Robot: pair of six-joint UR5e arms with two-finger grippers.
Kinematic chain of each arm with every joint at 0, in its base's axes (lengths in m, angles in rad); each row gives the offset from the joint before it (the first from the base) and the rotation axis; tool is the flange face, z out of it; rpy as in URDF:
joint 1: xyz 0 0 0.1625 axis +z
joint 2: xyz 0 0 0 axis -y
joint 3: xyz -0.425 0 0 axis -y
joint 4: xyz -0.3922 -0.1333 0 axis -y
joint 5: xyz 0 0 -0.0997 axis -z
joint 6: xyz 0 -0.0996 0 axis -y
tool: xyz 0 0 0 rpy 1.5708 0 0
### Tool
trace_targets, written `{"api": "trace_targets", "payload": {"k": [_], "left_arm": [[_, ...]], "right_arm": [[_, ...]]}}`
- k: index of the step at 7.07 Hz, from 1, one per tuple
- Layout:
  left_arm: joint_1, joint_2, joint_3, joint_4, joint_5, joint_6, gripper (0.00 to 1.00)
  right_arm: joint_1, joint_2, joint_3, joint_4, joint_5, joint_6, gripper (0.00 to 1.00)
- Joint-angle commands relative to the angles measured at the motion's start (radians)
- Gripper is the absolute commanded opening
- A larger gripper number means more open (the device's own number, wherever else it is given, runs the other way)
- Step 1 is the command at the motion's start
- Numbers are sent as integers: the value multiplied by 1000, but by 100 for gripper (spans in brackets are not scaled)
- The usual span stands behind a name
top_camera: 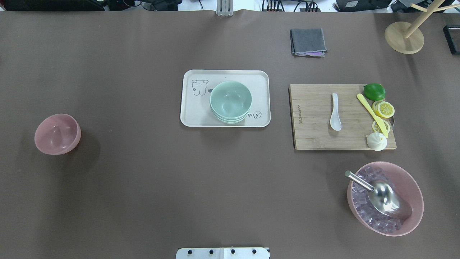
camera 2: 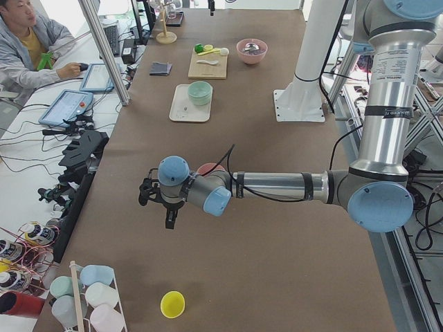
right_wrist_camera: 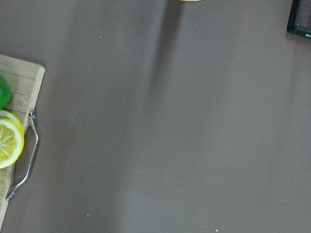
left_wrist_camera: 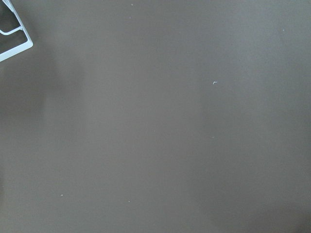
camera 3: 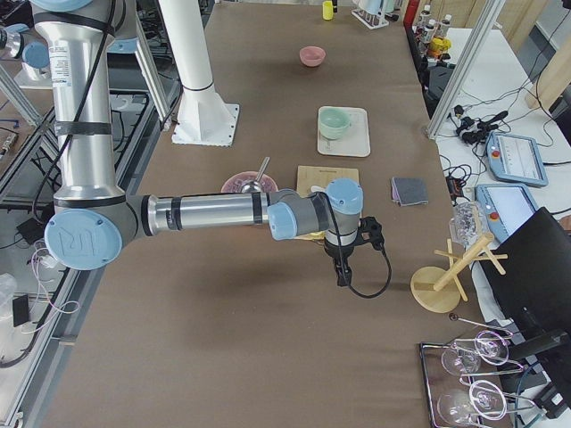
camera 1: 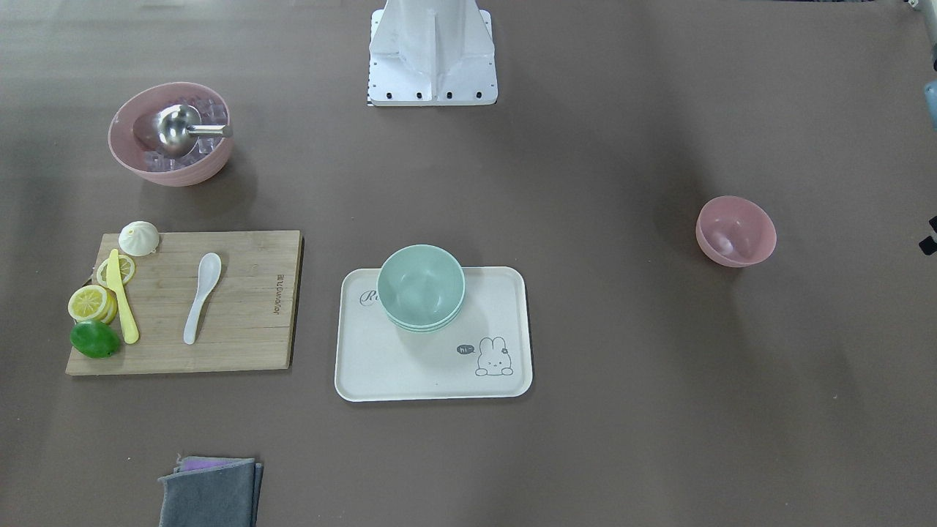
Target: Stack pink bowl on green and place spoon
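While the tray (top_camera: 196, 112) holds stacked green bowls (top_camera: 230, 101), ice (top_camera: 377, 221) fills another bowl (top_camera: 415, 196).

Bright, even overhead light, sharp focus, soft shadow beside the pink bowl (top_camera: 57, 133).

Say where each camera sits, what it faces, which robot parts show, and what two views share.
Front: across the table, facing the robot's base.
Overhead: behind the robot, looking down; base edge.
Exterior left: table's left end; left arm near.
Exterior right: right end; right arm near.
Left wrist: bare table; robot unseen.
Right wrist: cutting board corner; robot unseen.
Shared: front and overhead show the tray.
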Motion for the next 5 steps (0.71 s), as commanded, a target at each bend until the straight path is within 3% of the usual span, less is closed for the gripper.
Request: {"api": "trace_targets", "payload": {"k": [1,5], "left_arm": [[1,0,17,-3,1,12,98],[11,-4,-12,-19,-22,-1,98]], "right_arm": [[0,2,0,0,3,1,100],[-8,5,16,16,27,64,100]]}}
